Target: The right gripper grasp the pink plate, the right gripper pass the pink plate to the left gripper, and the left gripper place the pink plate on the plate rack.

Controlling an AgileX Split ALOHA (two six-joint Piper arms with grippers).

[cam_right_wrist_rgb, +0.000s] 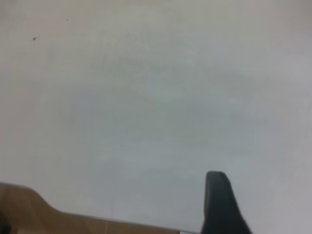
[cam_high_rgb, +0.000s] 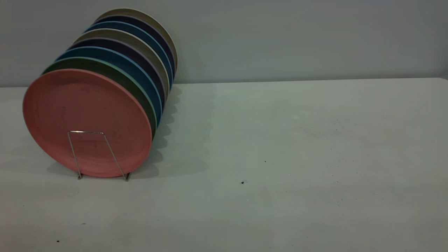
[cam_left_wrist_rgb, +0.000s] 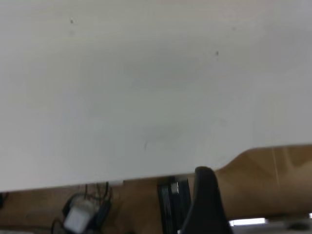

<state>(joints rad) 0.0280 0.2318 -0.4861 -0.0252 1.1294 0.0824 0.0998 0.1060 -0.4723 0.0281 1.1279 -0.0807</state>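
Pink plate (cam_high_rgb: pixel 87 120) stands upright in plate rack (cam_high_rgb: pixel 99 154), front of row. Left pincer (cam_left_wrist_rgb: pixel 207 204) & right pincer (cam_right_wrist_rgb: pixel 222 204) over counter (cam_high_rgb: pixel 297 157); open/closed: can't tell.

The pink plate (cam_high_rgb: pixel 87 115) looks matt and slightly speckled. The plate rack (cam_high_rgb: pixel 91 147) is thin shiny metal wire. The desk (cam_high_rgb: pixel 297 157) has a smooth, matt white top with small dark specks. One finger (cam_left_wrist_rgb: pixel 207 204) of the left pincer looks like dull black plastic.

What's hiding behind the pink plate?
Behind the pink plate, more plates stand in a row on the plate rack: a green plate first, then blue, dark and grey ones. Only their edges show.
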